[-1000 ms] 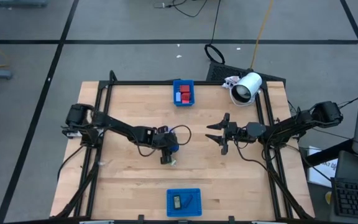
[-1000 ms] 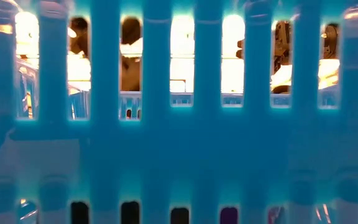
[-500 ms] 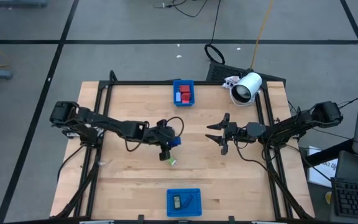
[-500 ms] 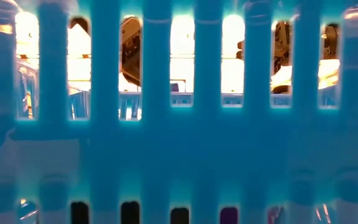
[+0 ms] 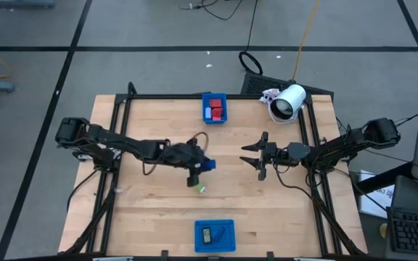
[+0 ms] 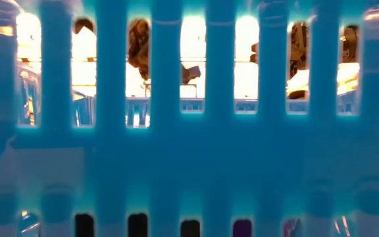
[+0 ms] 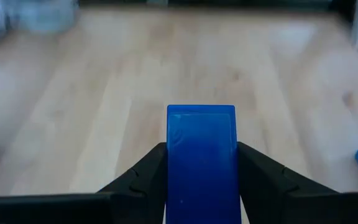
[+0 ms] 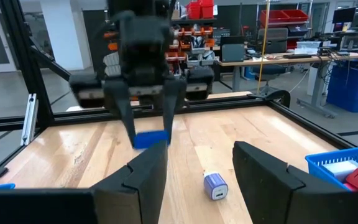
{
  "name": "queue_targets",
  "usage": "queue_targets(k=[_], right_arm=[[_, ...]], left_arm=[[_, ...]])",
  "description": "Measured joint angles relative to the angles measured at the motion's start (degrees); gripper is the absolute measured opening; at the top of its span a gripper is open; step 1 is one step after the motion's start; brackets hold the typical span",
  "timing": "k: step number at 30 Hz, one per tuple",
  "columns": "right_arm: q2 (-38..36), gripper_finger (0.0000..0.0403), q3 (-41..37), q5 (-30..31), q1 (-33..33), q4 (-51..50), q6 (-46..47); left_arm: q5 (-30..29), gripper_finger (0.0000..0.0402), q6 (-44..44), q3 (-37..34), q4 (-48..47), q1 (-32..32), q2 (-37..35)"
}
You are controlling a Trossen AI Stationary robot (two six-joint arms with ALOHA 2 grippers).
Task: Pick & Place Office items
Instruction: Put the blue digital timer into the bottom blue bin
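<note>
My left gripper (image 5: 200,167) hangs over the middle of the table, shut on a blue block (image 7: 201,155), which also shows in the right wrist view (image 8: 149,139). On the table just near of it lies a small green bit (image 5: 199,189). A small purple-and-white piece (image 8: 215,185) lies on the wood between the two grippers. To the right of centre my right gripper (image 5: 256,154) stands open, points toward the left gripper and touches nothing. My left gripper pinches the blue block between its two fingers, by the block's two long sides (image 7: 174,163). The fingers (image 7: 146,174) come from the table's left, slanting down, and lie along the block. The block's free end (image 7: 201,115) juts out past the fingertips, clear of the table.
A blue tray (image 5: 214,96) with red and blue pieces stands at the far edge. Another blue tray (image 5: 198,237) with dark pieces stands at the near edge; its slotted wall (image 6: 189,164) fills the low view. At the far right corner lies a white cylindrical device (image 5: 289,101).
My left gripper has gone up from the table with the blue block and tipped from pointing steeply down to a shallower slant. The block is now lifted clear. The green bit, which stood right under the gripper, now lies in the open.
</note>
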Motion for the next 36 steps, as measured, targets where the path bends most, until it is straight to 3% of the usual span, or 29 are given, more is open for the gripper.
queue_targets(k=[5, 9, 17, 25, 29, 36], right_arm=[[0.0, 0.0171, 0.0, 0.0, 0.0, -0.7, 0.0], [0.0, 0.0171, 0.0, 0.0, 0.0, -1.1, 0.0], [0.0, 0.0171, 0.0, 0.0, 0.0, -1.1, -0.2], [0.0, 0.0171, 0.0, 0.1, -0.7, -1.4, 0.1], [0.0, 0.0171, 0.0, 0.1, -1.5, -2.2, 1.4], [0.0, 0.0171, 0.0, 0.0, -1.8, -2.6, 1.5]], left_arm=[[1.0, 0.0154, -1.7, -11.3, 15.6, 2.3, -4.7], [-0.1, 0.0161, -6.8, -19.3, 18.6, 4.0, -10.8], [-5.5, 0.0156, -7.7, -30.5, 13.2, 4.2, -31.2], [-9.8, 0.0163, -10.0, -34.3, 1.0, 2.9, -49.1], [-11.4, 0.0156, -11.6, -34.4, -4.5, 1.8, -53.1], [-11.5, 0.0166, -13.8, -34.4, -2.7, -1.8, -52.9]])
